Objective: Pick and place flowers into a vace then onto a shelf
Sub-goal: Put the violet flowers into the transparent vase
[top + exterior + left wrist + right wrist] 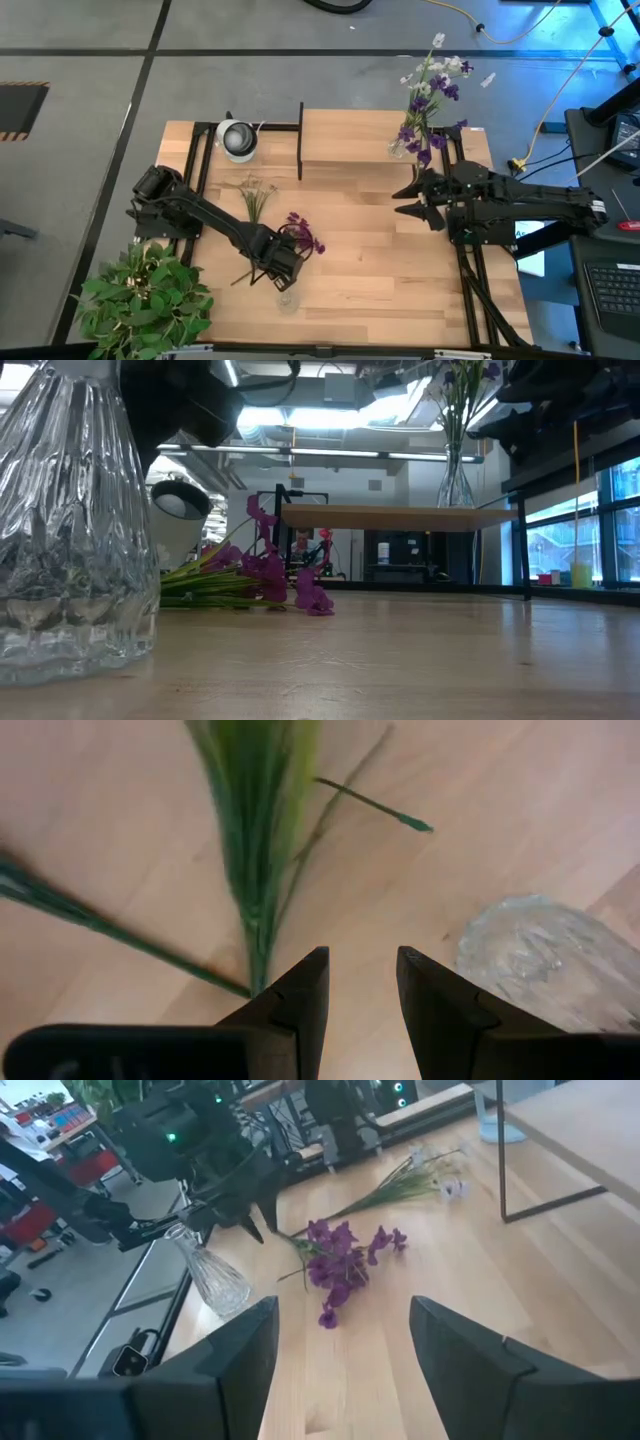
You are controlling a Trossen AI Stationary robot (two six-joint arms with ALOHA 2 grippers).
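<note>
Flowers [300, 234], purple-bloomed, lying flat on table [380, 260]; left claw [276, 268] narrowly parted above stems; right claw [412, 201] wide

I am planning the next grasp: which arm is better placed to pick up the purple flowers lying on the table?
Left. The left gripper hovers open beside the purple flowers; the right gripper waits near the shelf.

The high view is looking straight down on the whole surface [380, 260] from well above. The low view is sitting at surface height, facing level across it toward the shelf [400, 517], with the glass vase [70, 520] pressing close against the lens. The left wrist view is peering down past its own pincer [362, 982], very near the wood. The right wrist view is looking across at the purple flowers [345, 1265], which the high and low views are also showing.
</note>
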